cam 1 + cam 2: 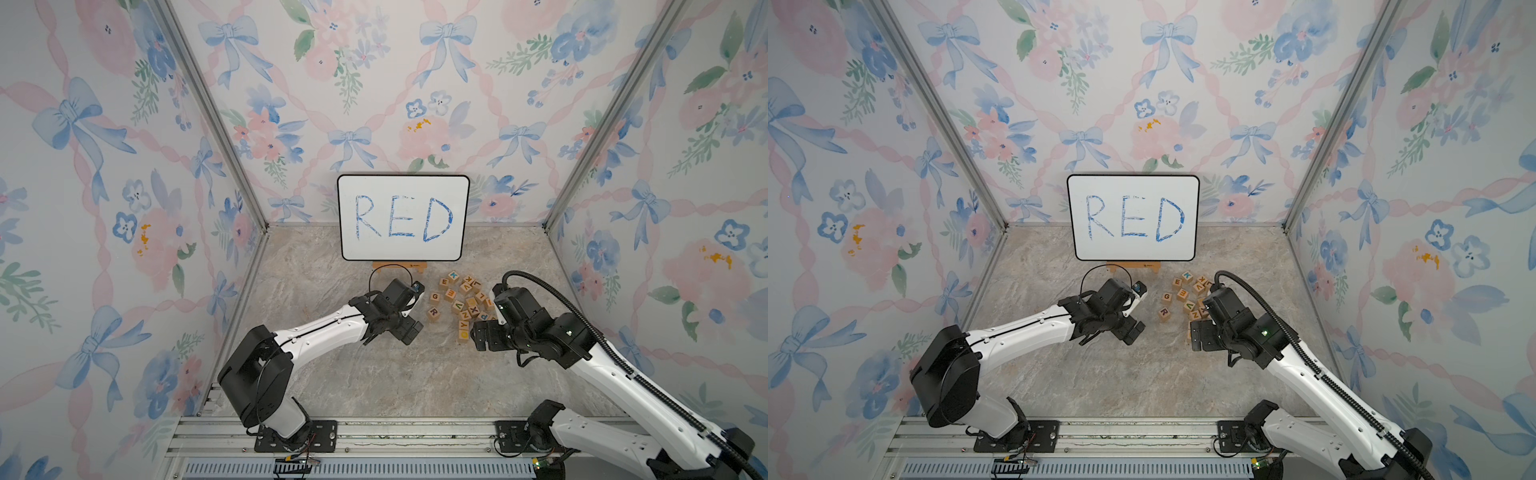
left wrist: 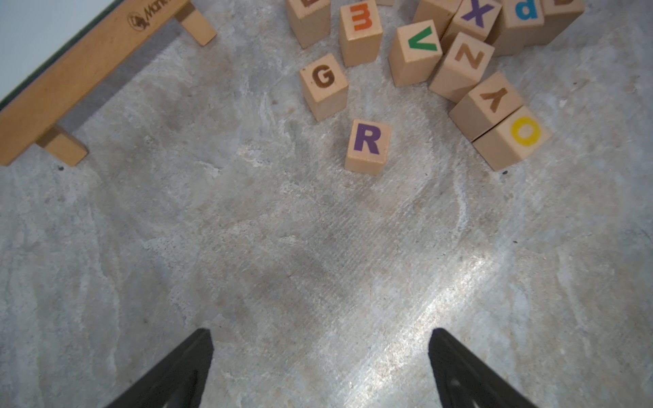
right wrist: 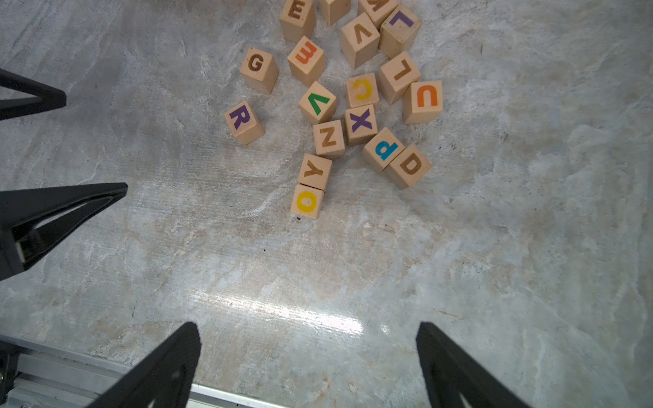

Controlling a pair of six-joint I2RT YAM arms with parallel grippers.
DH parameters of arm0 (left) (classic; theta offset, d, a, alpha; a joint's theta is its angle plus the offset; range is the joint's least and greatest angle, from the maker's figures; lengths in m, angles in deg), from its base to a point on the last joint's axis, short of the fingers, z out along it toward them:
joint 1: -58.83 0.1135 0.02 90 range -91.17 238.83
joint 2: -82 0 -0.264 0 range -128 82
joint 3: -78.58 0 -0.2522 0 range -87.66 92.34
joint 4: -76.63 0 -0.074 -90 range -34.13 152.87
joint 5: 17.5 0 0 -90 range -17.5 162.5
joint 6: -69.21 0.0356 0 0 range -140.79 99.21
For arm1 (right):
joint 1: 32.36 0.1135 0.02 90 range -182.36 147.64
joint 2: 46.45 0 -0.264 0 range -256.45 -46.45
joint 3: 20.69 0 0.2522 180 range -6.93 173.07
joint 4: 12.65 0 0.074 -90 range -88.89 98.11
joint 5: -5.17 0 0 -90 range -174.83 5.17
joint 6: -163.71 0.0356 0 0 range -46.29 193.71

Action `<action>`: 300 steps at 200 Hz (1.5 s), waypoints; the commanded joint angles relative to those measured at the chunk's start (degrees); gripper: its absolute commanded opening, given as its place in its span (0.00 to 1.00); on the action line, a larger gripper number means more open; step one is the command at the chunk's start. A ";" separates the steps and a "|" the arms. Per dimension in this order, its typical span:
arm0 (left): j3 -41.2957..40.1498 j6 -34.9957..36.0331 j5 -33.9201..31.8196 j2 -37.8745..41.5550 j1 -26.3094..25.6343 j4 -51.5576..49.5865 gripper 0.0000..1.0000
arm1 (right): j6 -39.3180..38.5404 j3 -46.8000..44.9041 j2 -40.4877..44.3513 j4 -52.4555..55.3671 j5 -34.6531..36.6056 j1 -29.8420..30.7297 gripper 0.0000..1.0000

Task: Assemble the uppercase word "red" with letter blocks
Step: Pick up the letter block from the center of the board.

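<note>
R block (image 2: 367, 146), purple letter up, stands alone on the desk (image 2: 247, 229), apart from the other letter blocks (image 1: 465, 299), on the pile's side nearest the left arm (image 1: 324, 328). G block (image 2: 323, 84) is near it, twd the white board (image 1: 403, 218), not touching. E block (image 2: 360, 31), brown letter up, sits just beside the G block, further twd the board, at the pile's edge. D block (image 3: 409, 166), brownish-orange letter up, is on the opp side of the pile, touching the blue P block (image 3: 383, 148); in both top views the right arm (image 1: 540, 328) covers it. Btwn R block and D block the pile is packed close, incl green V block (image 3: 318, 102). Y block (image 3: 314, 171) and yellow O block (image 3: 306, 202) sit edge to edge at the pile's front. The three needed stand scattered, not in a row

Left pincer (image 2: 321, 333): fingers spread wide, nothing btwn them, over bare desk, R block ahead of it and well apart. Right pincer (image 3: 306, 326): also spread wide, empty, over bare desk in front of the pile; O block is the nearest one ahead, not touching

Behind the pile the white board, w/ RED handwritten in blue, stands upright in a low wooden stand (image 2: 70, 81) at the back of the desk. Floral wallpaper (image 1: 104, 208) w/ blue bows covers the walls around
</note>
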 commanded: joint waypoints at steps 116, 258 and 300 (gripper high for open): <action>5.08 13.87 11.69 -5.77 -0.61 7.56 0.96 | -2.80 4.90 -2.52 5.05 -5.18 -8.05 0.97; 13.47 9.32 14.87 -19.61 -0.53 11.90 0.79 | -5.69 2.76 -2.72 3.81 -13.30 -15.65 0.97; 14.09 9.06 15.24 -21.65 -0.01 12.18 0.77 | -7.15 2.97 -2.30 4.55 -14.73 -18.69 0.97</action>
